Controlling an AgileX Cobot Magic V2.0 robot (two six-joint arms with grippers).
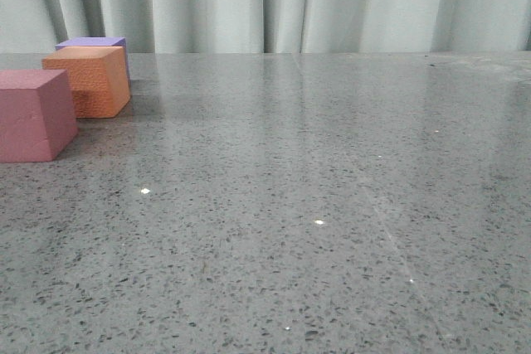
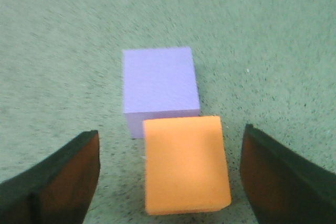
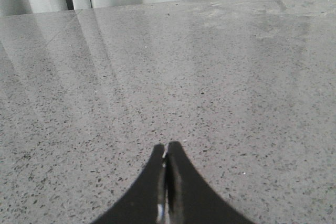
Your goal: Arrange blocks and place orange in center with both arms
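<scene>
The orange cube (image 2: pixel 185 164) sat touching the purple cube (image 2: pixel 160 81), just behind the pink-red cube (image 1: pixel 33 113). The left gripper (image 2: pixel 170 174) hung above it, fingers spread wide; the right gripper (image 3: pixel 167 182) was pressed together, empty. Descending off-centre, a finger could nudge the purple cube.

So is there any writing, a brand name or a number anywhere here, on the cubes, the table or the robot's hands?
None can be read in any view.
Pink-red cube, orange cube, purple cube: plain faces, no marks.
Table: only speckles.
Left hand and right hand: plain black fingers, no label.
Curtain: plain.
</scene>
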